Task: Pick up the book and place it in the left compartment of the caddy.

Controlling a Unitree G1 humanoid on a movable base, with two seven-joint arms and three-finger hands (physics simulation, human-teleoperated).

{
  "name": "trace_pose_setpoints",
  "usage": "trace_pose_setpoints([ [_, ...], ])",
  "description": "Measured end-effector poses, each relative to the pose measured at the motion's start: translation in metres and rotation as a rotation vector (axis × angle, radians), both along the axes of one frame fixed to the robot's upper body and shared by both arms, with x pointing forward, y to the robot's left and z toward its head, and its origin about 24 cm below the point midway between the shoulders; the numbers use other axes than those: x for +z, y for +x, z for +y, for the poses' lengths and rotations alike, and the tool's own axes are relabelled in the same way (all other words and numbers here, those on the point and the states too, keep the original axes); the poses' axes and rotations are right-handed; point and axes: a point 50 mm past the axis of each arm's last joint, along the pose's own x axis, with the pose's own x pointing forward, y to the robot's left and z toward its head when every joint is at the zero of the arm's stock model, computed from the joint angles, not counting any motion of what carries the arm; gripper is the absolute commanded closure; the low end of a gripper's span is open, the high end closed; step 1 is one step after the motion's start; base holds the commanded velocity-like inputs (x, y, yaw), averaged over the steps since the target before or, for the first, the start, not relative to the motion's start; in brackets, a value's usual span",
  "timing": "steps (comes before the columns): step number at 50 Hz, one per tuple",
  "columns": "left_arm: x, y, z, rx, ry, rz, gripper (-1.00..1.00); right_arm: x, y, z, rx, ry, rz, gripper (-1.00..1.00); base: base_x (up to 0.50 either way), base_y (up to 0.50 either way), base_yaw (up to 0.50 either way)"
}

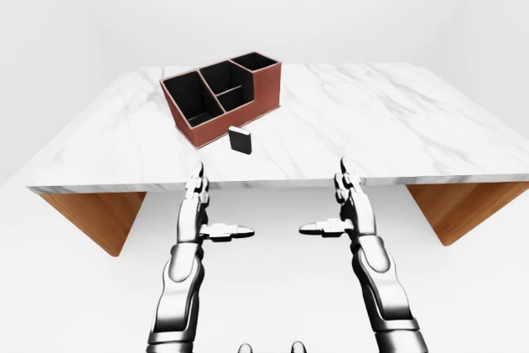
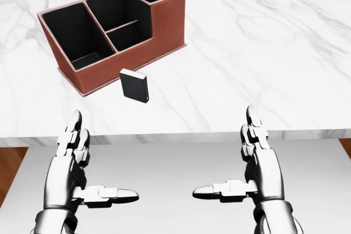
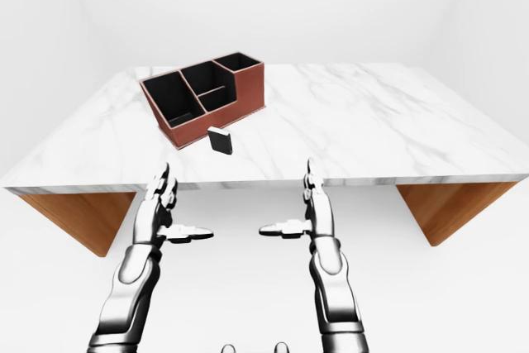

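Both of my hands hang short of the surface's near edge, left hand (image 2: 82,173) and right hand (image 2: 247,171) alike spread wide, fingers up, thumbs pointing inward, holding nothing. Beyond them, on the marble surface (image 2: 263,53), the small black book (image 2: 134,85) stands upright just beside the brown caddy (image 2: 164,23). I judge it light and stiff; I'd pinch its two broad covers.
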Motion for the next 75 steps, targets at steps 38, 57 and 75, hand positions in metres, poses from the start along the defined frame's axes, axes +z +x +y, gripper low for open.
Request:
trace_pose_setpoints([
  [38, 0.033, -0.018, 0.077, 0.193, -0.064, -0.134, -1.00, 0.014, -0.005, -0.011, -0.026, -0.045, -0.016, -1.00, 0.00, 0.00, 0.00],
  [57, 0.037, -0.026, 0.105, 0.282, -0.058, -0.152, -1.00, 0.046, -0.017, -0.008, -0.026, -0.118, -0.147, -1.00, 0.04, 0.00, 0.00],
  [75, 0.039, -0.028, 0.117, 0.321, -0.059, -0.165, -1.00, 0.064, -0.024, -0.004, -0.011, -0.124, -0.227, -1.00, 0.50, 0.00, 0.00],
])
